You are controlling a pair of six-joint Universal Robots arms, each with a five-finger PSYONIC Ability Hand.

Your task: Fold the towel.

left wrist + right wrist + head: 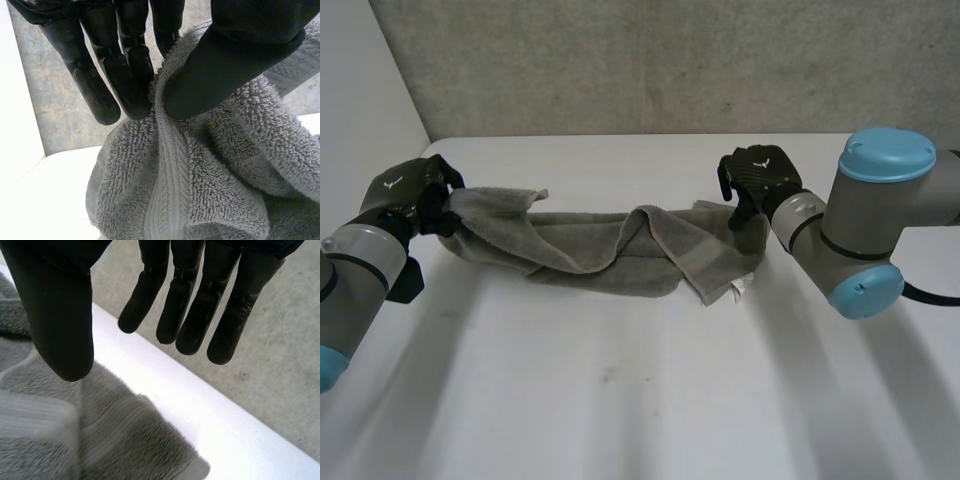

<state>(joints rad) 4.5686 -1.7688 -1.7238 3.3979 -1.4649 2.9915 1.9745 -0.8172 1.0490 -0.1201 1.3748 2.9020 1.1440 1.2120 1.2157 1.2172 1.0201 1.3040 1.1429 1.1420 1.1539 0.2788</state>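
Note:
A grey towel (610,245) lies bunched in a long, twisted band across the white table (620,390). My left hand (410,195) is at its left end and holds that end raised off the table. In the left wrist view the thumb (235,60) presses a fold of the towel (200,175) against the fingers (125,75). My right hand (760,178) hovers over the towel's right end. In the right wrist view its fingers (200,305) are straight and apart from the thumb (60,325), with nothing between them. The towel (75,440) lies under the thumb.
A small white tag (740,290) hangs off the towel's near right corner. A grey wall (670,60) rises behind the table's far edge (200,415). A white side wall stands at the left.

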